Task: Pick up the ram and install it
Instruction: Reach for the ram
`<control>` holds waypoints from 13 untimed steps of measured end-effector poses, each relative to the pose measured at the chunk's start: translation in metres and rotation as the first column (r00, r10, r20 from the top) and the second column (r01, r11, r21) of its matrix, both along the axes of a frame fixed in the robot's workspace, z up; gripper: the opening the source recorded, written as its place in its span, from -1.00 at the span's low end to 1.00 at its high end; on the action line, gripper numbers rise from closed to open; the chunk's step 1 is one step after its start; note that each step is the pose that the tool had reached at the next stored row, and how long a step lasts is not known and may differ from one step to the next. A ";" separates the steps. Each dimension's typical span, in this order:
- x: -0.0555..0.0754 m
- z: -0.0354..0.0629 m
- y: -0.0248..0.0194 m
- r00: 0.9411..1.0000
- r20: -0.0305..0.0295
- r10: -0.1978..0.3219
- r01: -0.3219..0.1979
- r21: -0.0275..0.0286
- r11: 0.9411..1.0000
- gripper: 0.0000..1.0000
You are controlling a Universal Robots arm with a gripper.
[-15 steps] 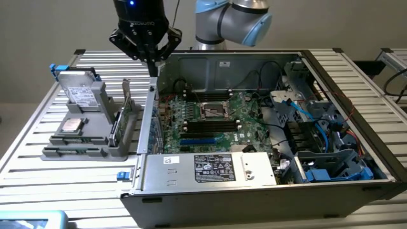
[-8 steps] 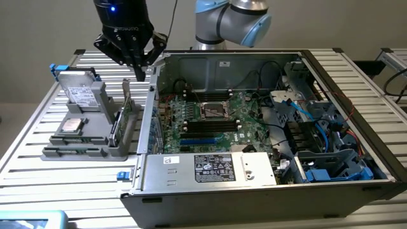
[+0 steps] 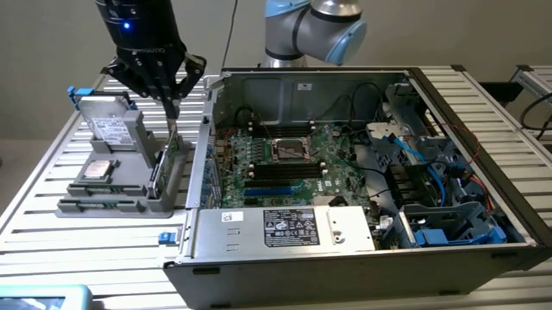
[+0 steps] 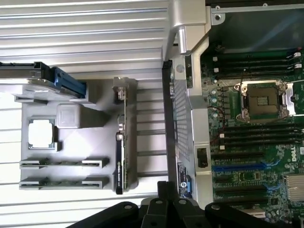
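Note:
Two ram sticks (image 4: 59, 163) lie on edge in the front slots of a grey holder (image 4: 95, 95); they are thin green boards, seen in the exterior view as the ram (image 3: 102, 190) at the holder's near end. My gripper (image 3: 172, 113) hangs above the holder's right side, over the upright card (image 3: 160, 169), well apart from the ram. Its fingers (image 4: 165, 187) are shut together with nothing between them. The open computer case (image 3: 483, 148) lies on the exterior view's right, with black memory slots (image 4: 259, 130) beside the CPU socket (image 4: 261, 100).
The holder also carries a hard drive (image 3: 112, 126), a CPU chip (image 4: 42, 133) and the upright card with its metal bracket (image 4: 121, 137). The case's side wall (image 4: 183, 109) stands between holder and motherboard. Cables and drive cages (image 3: 440, 213) crowd the case's right end.

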State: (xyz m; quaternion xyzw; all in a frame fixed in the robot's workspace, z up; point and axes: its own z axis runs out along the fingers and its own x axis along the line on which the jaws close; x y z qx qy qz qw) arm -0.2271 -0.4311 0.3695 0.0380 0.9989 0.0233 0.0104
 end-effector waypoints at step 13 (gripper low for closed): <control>-0.059 -0.0200 -0.0025 1.000 0.000 0.000 0.000 -0.002 1.000 -0.79</control>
